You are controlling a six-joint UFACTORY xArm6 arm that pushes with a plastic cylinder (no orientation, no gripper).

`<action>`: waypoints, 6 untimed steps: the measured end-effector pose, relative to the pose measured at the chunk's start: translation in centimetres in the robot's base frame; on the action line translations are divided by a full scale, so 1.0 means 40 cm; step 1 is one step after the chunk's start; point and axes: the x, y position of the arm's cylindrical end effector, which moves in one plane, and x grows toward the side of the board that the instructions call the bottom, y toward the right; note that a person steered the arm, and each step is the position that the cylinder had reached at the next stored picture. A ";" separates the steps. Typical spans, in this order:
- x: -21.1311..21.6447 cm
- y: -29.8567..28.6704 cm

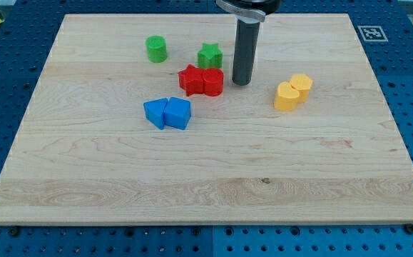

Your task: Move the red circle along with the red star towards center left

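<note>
The red circle (212, 81) and the red star (190, 79) sit touching side by side, star on the view's left, a little above the board's middle. My tip (242, 82) is down on the board just to the right of the red circle, with a small gap between them. The dark rod rises from there out of the view's top.
A green star (209, 56) sits just above the red pair. A green circle (156, 49) is further up-left. Two touching blue blocks (167, 113) lie below-left of the red star. Two touching yellow blocks (292, 92) lie to the right of my tip. The wooden board (206, 193) lies on a blue perforated table.
</note>
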 end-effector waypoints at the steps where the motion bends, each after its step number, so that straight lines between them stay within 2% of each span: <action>1: 0.003 0.012; 4: 0.024 0.009; 6: 0.022 -0.075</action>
